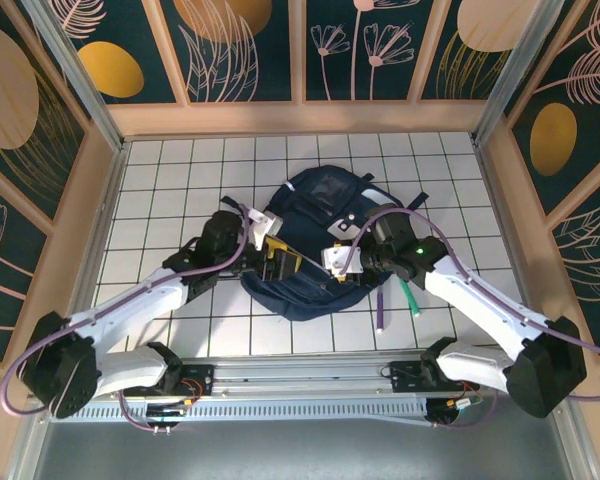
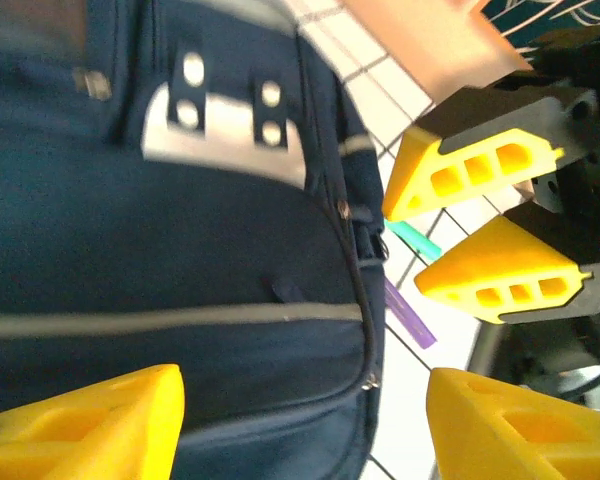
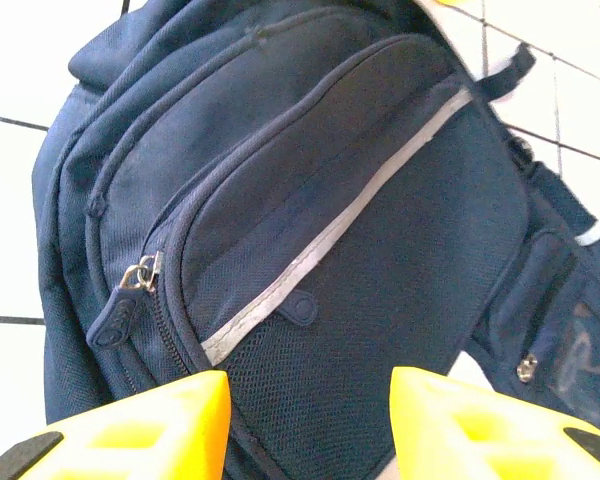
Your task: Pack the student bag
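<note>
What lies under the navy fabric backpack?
White gridded tabletop. A purple pen and a teal pen lie beside the navy fabric backpack; anything else beneath it is covered.

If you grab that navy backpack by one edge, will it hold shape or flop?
Likely floppy: the navy backpack lies slumped and creased, so it would probably sag from one grip point. Its woven fabric looks grippy, not slick. Lying flat, it seems unlikely to roll.

Bright, even overhead light is washing the table (image 1: 180,170); shadows are falling soft. Left wrist view is smearing the student bag (image 2: 180,230) with blur; right wrist view is rendering its weave sharp.
</note>
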`<state>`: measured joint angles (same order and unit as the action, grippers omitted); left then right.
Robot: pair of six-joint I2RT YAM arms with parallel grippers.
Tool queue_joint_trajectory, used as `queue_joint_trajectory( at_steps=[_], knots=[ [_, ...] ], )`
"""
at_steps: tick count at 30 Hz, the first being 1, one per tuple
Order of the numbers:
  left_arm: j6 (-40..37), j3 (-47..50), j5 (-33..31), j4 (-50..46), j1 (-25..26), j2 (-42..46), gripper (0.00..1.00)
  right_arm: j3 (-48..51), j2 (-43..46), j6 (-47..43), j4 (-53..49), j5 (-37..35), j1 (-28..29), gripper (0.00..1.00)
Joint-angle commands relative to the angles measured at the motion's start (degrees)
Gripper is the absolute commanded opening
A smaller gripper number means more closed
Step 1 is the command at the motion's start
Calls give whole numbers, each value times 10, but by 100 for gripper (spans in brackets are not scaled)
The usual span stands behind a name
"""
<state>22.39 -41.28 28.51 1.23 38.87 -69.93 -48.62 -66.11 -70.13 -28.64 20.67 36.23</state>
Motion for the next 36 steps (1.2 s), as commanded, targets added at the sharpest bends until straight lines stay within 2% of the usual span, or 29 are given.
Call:
queue_joint_trajectory(
  at_steps=[1,5,8,15,18,21,23,28,36],
  knots=[
    [145,-20,18,-55,43,-22,66,10,-26,-34,-21,-8,10,47],
    [201,1,1,-38,76,-16,62,27,-27,-40,-8,2,18,47],
    [220,7,-12,-32,93,-21,61,48,-31,-34,30,-31,35,47],
    [238,10,-38,-18,96,-38,60,62,-55,-13,79,-32,44,44],
    [246,8,-38,-10,96,-46,60,70,-57,11,125,-36,48,30],
    [249,7,-37,-4,97,-53,60,67,-51,46,159,14,46,7],
    [245,-2,-46,-13,97,-55,59,64,-47,74,180,54,39,0],
    [229,-30,-68,-40,97,-61,59,49,-56,143,233,122,24,0],
    [230,-34,-94,-58,97,-71,54,26,-85,238,300,157,0,0]
  ],
)
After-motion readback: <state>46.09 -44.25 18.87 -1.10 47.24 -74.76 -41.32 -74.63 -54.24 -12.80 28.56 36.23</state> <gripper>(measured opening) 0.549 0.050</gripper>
